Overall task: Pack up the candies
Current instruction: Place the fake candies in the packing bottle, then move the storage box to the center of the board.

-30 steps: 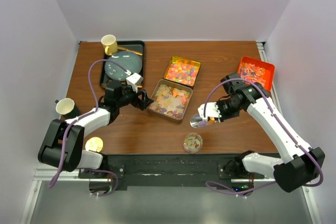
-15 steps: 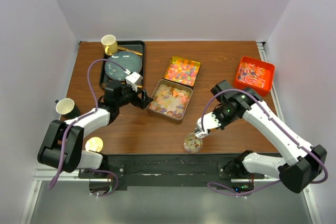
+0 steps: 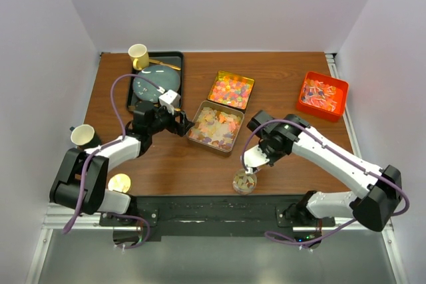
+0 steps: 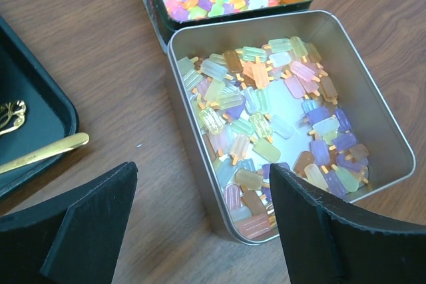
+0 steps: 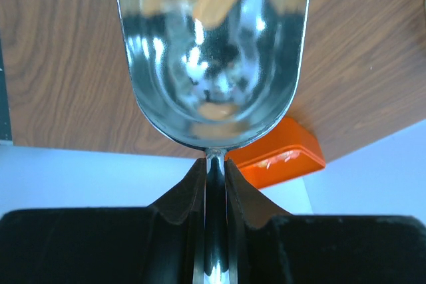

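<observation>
While spread wide and empty, hangs left pincer just beside the silver tin of pastel candies. Further right, pinches the metal scoop by its handle in right pincer, bowl just above a small jar of candies near the counter's front edge; far right, orange bin.

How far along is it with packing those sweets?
Early to midway, I'd say. Done: the small jar at the front has some candies in it. In hand: the right gripper holds a metal scoop tipped over that jar; the left gripper is open beside the silver tin. Left: that tin and the orange tray hold plenty more, and the gold tin is full too.
</observation>
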You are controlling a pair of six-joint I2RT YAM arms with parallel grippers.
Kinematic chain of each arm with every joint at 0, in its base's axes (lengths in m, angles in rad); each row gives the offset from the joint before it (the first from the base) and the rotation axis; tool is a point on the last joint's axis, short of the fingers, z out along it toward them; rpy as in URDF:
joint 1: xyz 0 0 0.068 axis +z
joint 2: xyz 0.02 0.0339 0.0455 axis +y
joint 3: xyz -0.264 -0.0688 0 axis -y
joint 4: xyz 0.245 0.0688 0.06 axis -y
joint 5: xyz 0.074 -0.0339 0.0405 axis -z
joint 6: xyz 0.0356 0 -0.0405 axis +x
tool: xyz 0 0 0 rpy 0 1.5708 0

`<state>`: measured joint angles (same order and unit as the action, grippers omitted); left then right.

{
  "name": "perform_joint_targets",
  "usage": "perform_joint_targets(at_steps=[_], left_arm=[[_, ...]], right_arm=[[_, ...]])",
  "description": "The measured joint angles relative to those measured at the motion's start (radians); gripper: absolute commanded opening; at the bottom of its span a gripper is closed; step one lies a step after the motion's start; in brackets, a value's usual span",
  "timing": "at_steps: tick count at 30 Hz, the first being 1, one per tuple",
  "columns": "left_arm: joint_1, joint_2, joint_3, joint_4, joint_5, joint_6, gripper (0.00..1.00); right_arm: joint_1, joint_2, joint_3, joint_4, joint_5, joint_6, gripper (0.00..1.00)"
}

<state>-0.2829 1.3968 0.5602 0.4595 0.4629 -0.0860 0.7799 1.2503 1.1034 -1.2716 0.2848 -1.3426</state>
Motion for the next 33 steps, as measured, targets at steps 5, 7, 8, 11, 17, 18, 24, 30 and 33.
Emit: perform_joint_targets(at_steps=[5,7,8,11,17,18,24,30,33], left_arm=[[0.0,0.031,0.013,0.006,-0.035,-0.029,0.85],[0.0,0.041,0.02,0.01,-0.045,-0.038,0.85],[0.0,0.046,0.022,0.012,-0.048,-0.042,0.85],[0.0,0.057,0.032,0.019,-0.053,-0.055,0.84],[-0.014,0.068,0.054,0.026,-0.058,-0.06,0.84],[-0.026,0.069,0.061,0.025,-0.06,-0.058,0.84],[-0.123,0.103,0.124,-0.011,-0.115,-0.041,0.69],[-0.144,0.192,0.194,-0.09,-0.226,-0.045,0.59],[-0.144,0.243,0.231,-0.133,-0.251,-0.044,0.52]], right_arm=[[0.032,0.006,-0.004,0.002,0.055,0.031,0.0],[0.05,0.003,-0.014,0.0,0.073,0.034,0.0],[0.06,0.002,-0.021,-0.001,0.079,0.035,0.0],[0.087,-0.006,-0.041,-0.008,0.097,0.037,0.0],[0.106,-0.019,-0.043,-0.026,0.116,0.062,0.0],[0.105,-0.018,-0.031,-0.03,0.111,0.078,0.0],[0.094,-0.009,0.119,-0.008,0.038,0.256,0.0],[0.069,0.0,0.115,0.042,0.011,0.385,0.0],[0.03,0.001,0.114,0.063,0.009,0.407,0.0]])
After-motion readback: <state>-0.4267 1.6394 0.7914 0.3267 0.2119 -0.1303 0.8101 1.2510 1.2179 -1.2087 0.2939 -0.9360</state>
